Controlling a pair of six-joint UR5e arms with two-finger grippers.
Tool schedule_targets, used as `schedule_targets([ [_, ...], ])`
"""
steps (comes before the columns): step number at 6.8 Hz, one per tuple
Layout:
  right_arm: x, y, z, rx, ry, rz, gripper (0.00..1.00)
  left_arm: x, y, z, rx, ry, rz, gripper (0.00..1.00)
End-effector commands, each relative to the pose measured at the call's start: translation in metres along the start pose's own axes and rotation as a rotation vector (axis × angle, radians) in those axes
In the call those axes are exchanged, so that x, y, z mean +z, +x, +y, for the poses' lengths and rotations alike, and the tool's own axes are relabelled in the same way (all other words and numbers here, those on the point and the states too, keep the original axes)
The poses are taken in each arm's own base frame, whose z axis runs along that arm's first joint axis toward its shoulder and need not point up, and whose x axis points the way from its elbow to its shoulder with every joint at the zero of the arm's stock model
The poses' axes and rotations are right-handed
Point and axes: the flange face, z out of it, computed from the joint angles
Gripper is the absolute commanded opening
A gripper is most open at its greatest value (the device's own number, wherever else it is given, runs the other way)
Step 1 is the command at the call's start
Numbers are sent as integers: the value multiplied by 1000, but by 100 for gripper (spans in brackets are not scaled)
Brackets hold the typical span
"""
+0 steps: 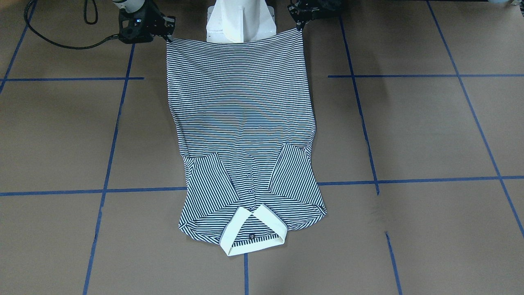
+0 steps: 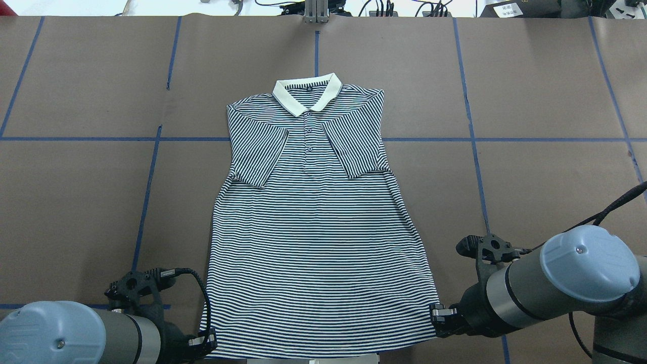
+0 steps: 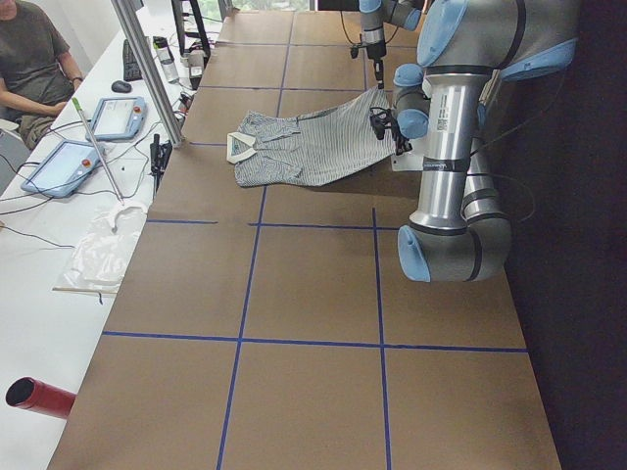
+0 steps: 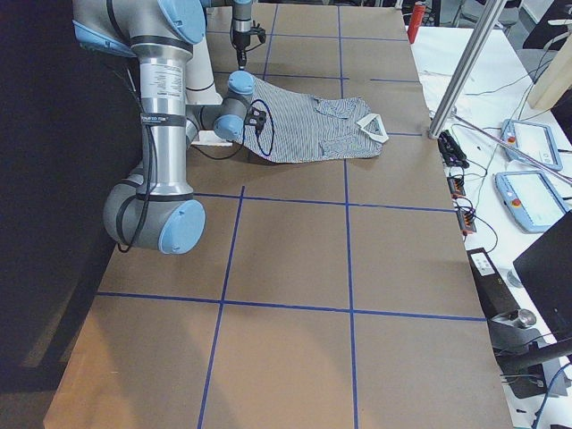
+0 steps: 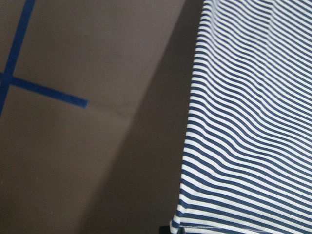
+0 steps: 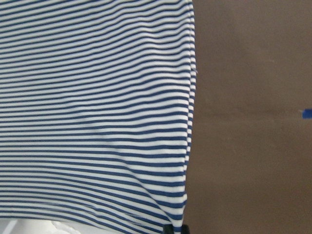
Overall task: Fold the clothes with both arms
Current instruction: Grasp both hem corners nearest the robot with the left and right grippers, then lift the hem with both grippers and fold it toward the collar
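The striped polo shirt lies front up on the brown table, with both sleeves folded in over the chest and its cream collar at the far end. My left gripper is shut on the near left hem corner. My right gripper is shut on the near right hem corner. In the front-facing view the hem is stretched taut between the grippers and raised off the table, with a shadow beneath it. The left wrist view shows the shirt's striped edge, and so does the right wrist view.
The white pedestal base stands just behind the raised hem. Blue tape lines cross the brown table cover. A metal post, tablets and a seated operator are past the table's far edge.
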Motion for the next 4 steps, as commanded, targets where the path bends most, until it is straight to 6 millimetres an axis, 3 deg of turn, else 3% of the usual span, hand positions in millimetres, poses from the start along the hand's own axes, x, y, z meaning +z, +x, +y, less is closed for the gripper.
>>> schedule_targets([
  [1,-40,-21,-68,-75,177,-63,0,-26,19,-39,6,78,68,0],
  [2,-67,-33,-114,-106,298,-81,0,-50,33,-75,37,153,115,0],
  [4,-88,-51,-183,-206,446,-43,0,-44,47,-147,41,273,75,0],
])
